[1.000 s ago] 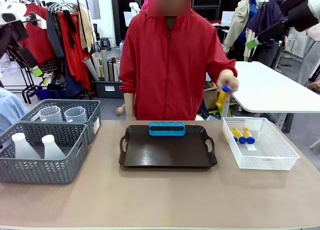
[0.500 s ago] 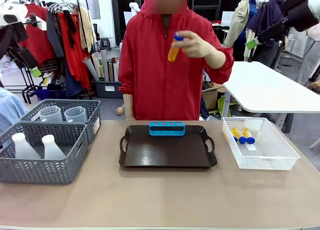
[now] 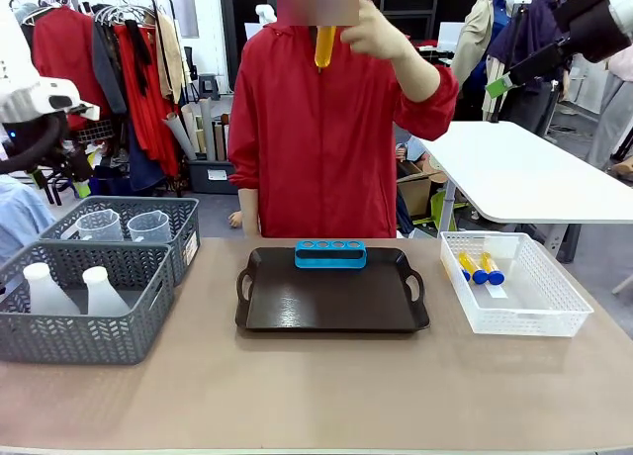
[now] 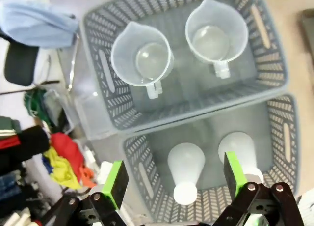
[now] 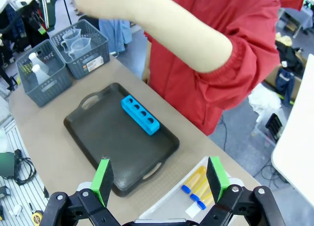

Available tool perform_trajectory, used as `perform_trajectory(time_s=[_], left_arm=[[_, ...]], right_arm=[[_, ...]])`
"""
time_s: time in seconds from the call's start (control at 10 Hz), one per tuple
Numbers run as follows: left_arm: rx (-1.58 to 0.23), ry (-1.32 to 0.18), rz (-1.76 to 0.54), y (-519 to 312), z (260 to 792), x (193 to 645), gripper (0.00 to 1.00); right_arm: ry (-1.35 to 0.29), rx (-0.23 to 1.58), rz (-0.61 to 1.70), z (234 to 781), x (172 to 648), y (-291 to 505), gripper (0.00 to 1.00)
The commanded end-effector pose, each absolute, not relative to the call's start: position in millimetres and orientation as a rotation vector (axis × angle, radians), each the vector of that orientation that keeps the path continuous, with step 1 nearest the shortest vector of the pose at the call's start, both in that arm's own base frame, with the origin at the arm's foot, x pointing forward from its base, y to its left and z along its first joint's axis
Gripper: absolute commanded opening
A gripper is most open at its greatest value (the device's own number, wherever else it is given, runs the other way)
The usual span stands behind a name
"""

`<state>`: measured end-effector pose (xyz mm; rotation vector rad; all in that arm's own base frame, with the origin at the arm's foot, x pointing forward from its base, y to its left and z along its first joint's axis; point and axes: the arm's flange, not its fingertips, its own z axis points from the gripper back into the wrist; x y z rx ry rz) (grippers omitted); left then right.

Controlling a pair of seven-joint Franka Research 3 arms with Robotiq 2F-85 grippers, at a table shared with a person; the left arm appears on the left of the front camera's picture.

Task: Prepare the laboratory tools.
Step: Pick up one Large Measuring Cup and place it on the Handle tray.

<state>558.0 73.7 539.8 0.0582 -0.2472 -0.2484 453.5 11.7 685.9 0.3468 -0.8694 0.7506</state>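
Left gripper hangs above the two grey slotted plastic baskets at the left end of the tabletop, its jaws spread wide with nothing between them. Right below it, the nearer basket holds two translucent white conical flasks, upright and side by side. The farther basket holds two clear handled plastic measuring beakers, also upright. Right gripper is likewise spread wide and empty, high over the dark brown handled tray and the white mesh basket. A blue four-hole rack sits on the tray near its far edge. Three small orange-yellow tubes with blue caps lie side by side in the white mesh basket. Across the tabletop, a person in a red jacket holds another orange-yellow tube upright in a raised hand, well above the rack.
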Motion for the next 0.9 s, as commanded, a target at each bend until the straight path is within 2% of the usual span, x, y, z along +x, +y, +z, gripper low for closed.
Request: perform_trajectory(time_s=[0.0, 0.3, 0.8], left_arm=[[0.020, -0.250, -0.185, 87, 526, 567, 1.00], [0.014, -0.247, -0.097, 96, 490, 586, 1.00], [0.024, -0.232, -0.137, 98, 485, 585, 1.00]], right_arm=[[-0.874, 0.360, 0.753, 687, 454, 11, 1.00], [-0.874, 0.360, 0.753, 687, 454, 11, 1.00], [-0.874, 0.360, 0.753, 687, 454, 11, 1.00]])
